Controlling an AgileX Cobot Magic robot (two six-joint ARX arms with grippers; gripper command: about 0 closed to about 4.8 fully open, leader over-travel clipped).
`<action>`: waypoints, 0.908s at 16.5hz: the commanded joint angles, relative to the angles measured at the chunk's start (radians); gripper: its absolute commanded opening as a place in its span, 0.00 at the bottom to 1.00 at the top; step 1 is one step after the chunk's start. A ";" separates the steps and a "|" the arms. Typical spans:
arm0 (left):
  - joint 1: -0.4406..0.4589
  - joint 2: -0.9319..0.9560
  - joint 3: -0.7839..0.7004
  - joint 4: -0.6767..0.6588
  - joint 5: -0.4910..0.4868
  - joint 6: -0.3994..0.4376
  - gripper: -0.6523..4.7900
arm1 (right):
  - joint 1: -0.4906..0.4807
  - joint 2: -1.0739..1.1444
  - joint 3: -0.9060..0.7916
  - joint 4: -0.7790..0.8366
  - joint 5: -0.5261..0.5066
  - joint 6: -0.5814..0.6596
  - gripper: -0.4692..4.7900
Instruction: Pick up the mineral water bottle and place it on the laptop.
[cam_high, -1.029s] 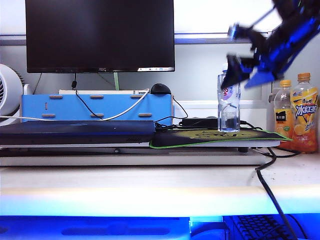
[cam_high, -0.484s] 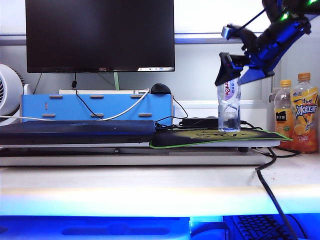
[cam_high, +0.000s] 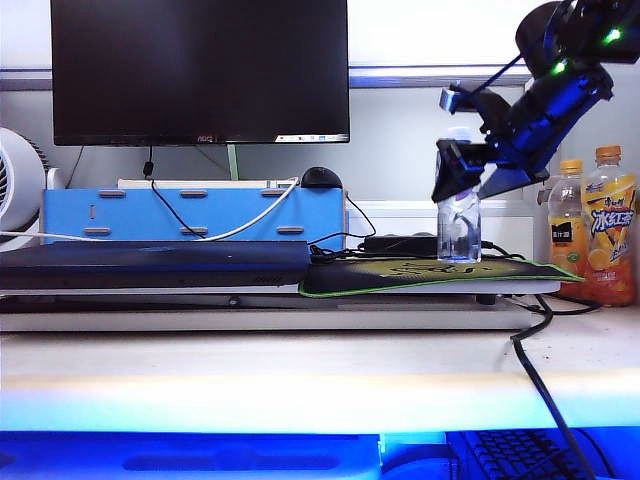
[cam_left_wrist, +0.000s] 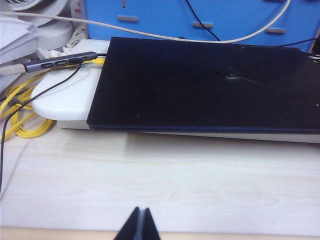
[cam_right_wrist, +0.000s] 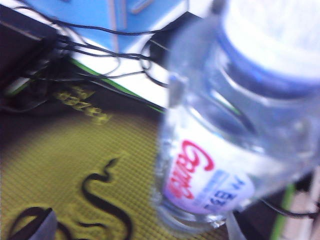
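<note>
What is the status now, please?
Right claw open around mineral water bottle, upright on mouse pad. Left claw shut, low over desk. Laptop top bare.

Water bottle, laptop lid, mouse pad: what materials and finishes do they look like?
Mineral water bottle: clear, glossy plastic; you can see through it; white printed label. It sits between the open fingers of the right gripper.
Laptop: dark, smooth matte lid; metal or plastic unclear.
Mouse pad: probably fabric; fine woven grid, green edging.
Left gripper: shut, low over the desk.
</note>
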 joint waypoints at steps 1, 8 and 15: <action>0.000 -0.002 0.001 0.001 0.003 0.001 0.12 | -0.001 0.005 0.005 0.037 0.042 -0.006 1.00; 0.000 -0.002 0.001 0.001 0.003 0.001 0.12 | -0.001 0.005 0.005 0.060 0.111 -0.033 1.00; 0.000 -0.002 0.001 0.001 0.003 0.001 0.12 | -0.004 0.005 0.016 0.098 0.160 -0.039 1.00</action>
